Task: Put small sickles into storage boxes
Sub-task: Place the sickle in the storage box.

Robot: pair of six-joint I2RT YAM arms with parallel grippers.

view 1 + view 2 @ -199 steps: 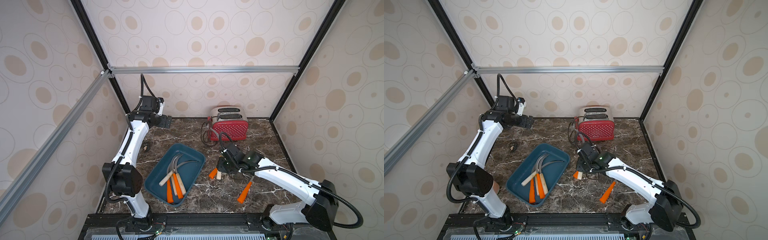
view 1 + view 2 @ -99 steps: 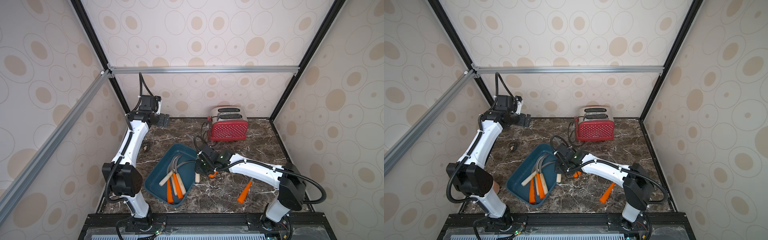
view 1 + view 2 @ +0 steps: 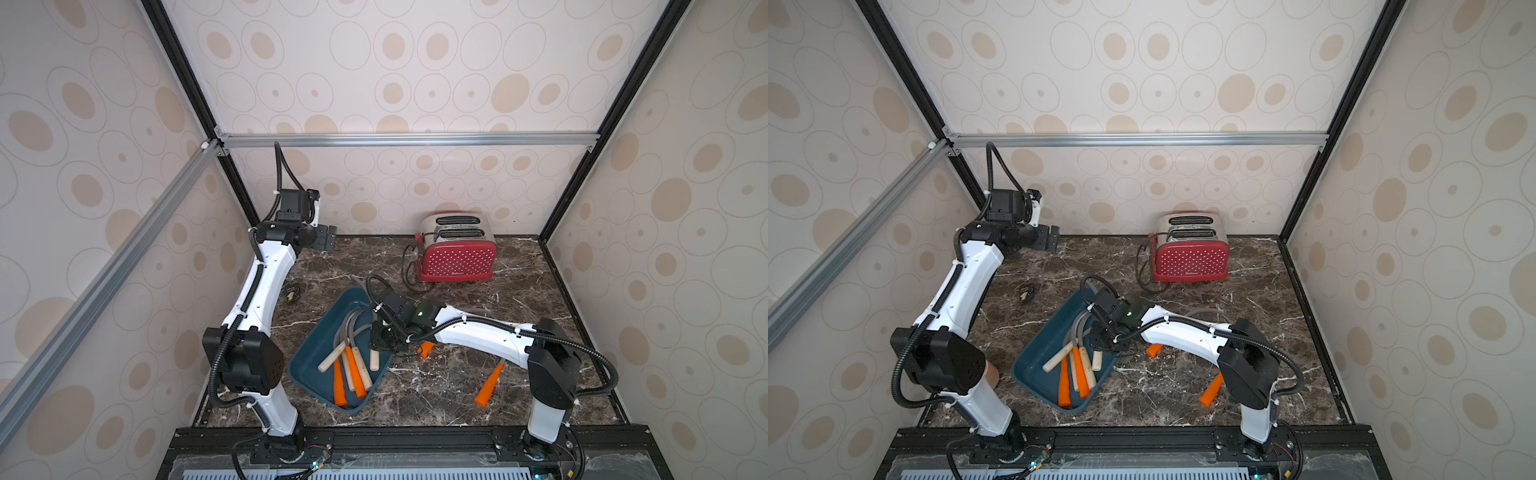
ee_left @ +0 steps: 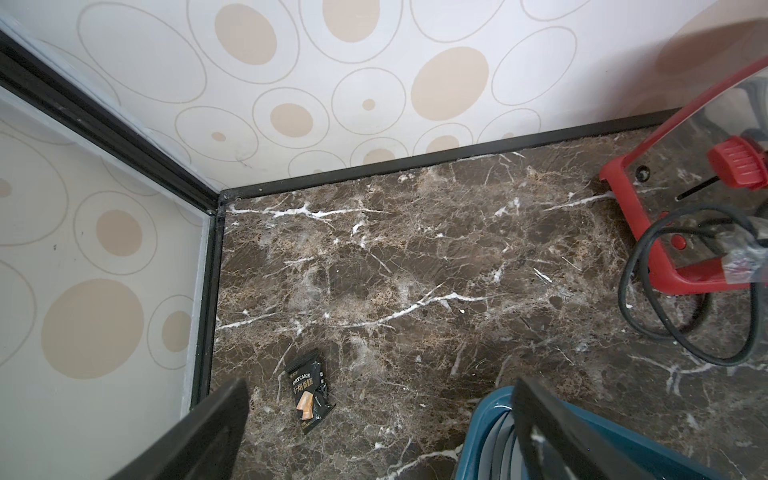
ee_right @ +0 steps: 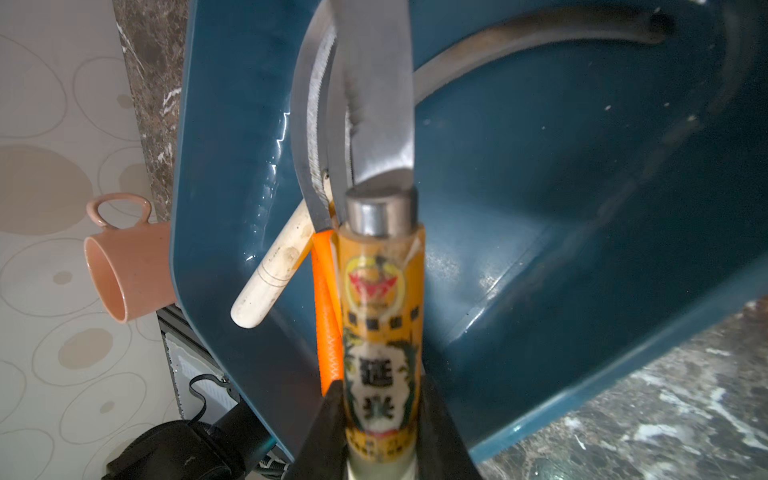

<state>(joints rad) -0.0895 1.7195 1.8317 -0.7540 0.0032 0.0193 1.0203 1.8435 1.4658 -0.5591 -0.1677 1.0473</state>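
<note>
The dark teal storage box (image 3: 309, 365) (image 3: 1034, 361) lies at the middle of the table with several small sickles (image 3: 351, 365) in it, handles pale wood or orange. My right gripper (image 3: 384, 338) (image 5: 380, 399) hangs over the box's right side, shut on the labelled wooden handle of a sickle (image 5: 380, 311) whose blade points into the box (image 5: 540, 166). Two orange-handled sickles lie on the table right of the box, one (image 3: 424, 348) partly under my right arm, one (image 3: 489, 386) nearer the front. My left gripper (image 3: 326, 239) (image 4: 380, 415) is open and empty, raised at the back left corner.
A red polka-dot toaster (image 3: 457, 253) with a coiled black cord (image 3: 409, 266) stands at the back. A small black snack packet (image 3: 292, 293) (image 4: 309, 390) lies left of the box. A pink mug (image 5: 124, 274) lies by the box's front left side, near the left arm's base.
My right arm has swung left from the table beside the box to above the box, carrying the wood-handled sickle. The left gripper has barely shifted.
</note>
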